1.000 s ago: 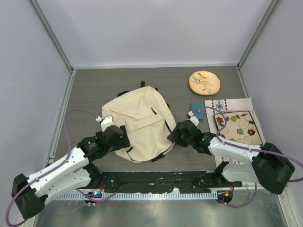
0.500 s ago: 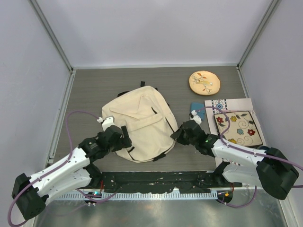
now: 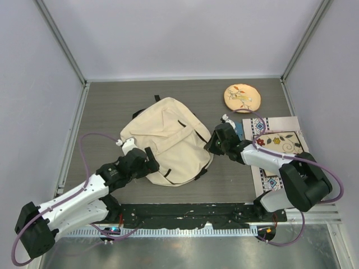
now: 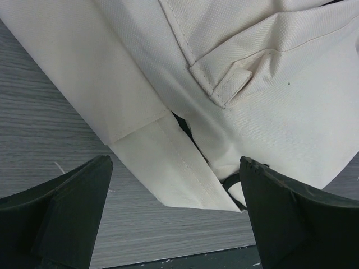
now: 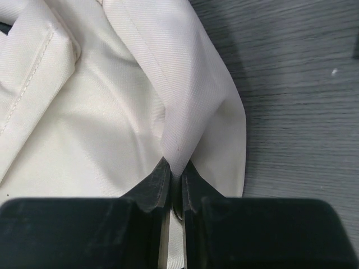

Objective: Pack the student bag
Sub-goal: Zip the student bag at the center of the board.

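Left pincer (image 3: 148, 161): lowest in the overhead view, at the near-left edge of the bag. Fingers spread wide!

Left wrist view: the left pincer (image 4: 174, 162) has one dark finger (image 4: 73, 207) on each side of the frame. A folded cream hem of the bag lies on the grey desk in the open gap between them, and neither finger is seen touching the cloth.

Right pincer (image 3: 212, 144): a little farther out, at the bag's right edge. It is pressed together on fabric.

Right wrist view: there it is, the right pincer (image 5: 174, 175) has its two tips closed on a raised fold of cream cloth. The fold stands up in a ridge from the tips, with grey desk showing to the right of it.

Student bag (image 3: 168, 140): mid-desk, between the two pincers, lying flat. It is cream, with thin black straps showing at its edges and a front flap pocket facing up. Its top points to the far side.

Desk (image 3: 112, 106): grey wood-grain, carrying everything.

Floral mat (image 3: 291, 143): on the right, partly under the right arm. It rests on a white sheet (image 3: 283, 122) with a patterned border, well apart from the bag.

Embroidered disc (image 3: 242, 97): farthest out, far right, round and tan with a stitched sprig. It lies alone, just beyond the mat.
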`<state>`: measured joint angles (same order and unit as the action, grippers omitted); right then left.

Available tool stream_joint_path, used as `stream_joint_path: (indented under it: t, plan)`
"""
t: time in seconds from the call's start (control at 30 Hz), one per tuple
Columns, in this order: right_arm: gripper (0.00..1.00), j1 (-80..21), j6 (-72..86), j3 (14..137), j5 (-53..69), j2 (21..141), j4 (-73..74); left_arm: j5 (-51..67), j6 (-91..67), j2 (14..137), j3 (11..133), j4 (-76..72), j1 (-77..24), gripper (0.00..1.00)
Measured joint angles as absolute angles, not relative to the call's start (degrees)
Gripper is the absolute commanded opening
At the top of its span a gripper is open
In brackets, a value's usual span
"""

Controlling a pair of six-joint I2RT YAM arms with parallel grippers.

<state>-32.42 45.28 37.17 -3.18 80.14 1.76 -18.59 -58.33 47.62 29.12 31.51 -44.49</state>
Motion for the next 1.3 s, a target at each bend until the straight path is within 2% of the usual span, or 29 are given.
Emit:
stream_joint_path:
  t: [0.57, 0.63, 0.9, 1.0, 1.03, 1.1, 1.13, 1.2, 1.3]
  plan:
    - [0.15, -32.2, 43.7, 34.6, 2.5, 78.8, -2.2, -21.1, -67.7, 52.9, 21.4, 20.6, -44.5, 1.0]
    - [0.16, -32.2, 43.7, 34.5, 2.9, 78.8, -2.4, -21.8, -68.1, 53.7, 21.3, 18.9, -44.5, 0.97]
    - [0.19, -32.2, 43.7, 33.8, 3.6, 78.3, -2.8, -23.6, -68.9, 55.7, 20.3, 15.1, -44.5, 0.62]
    - [0.22, -32.2, 43.6, 33.8, 3.6, 77.9, -2.6, -24.0, -69.2, 55.0, 19.5, 15.0, -44.5, 0.43]
    - [0.29, -32.2, 43.5, 33.8, 3.6, 77.6, -2.2, -24.1, -69.2, 54.6, 19.1, 15.0, -44.5, 0.34]
    - [0.43, -32.2, 43.3, 33.8, 3.6, 76.7, -1.4, -24.2, -69.4, 53.9, 18.5, 15.0, -44.4, 0.26]
    - [0.55, -32.2, 43.1, 33.8, 3.6, 76.0, -0.8, -24.2, -69.6, 53.5, 18.2, 15.0, -44.4, 0.21]
    - [0.7, -32.2, 42.7, 33.8, 3.6, 74.6, 0.6, -24.2, -70.1, 52.7, 17.8, 14.8, -44.4, 0.16]
    - [0.77, -32.2, 41.9, 34.0, 2.8, 72.1, 3.7, -24.2, -70.3, 51.8, 17.3, 14.5, -44.4, 0.1]
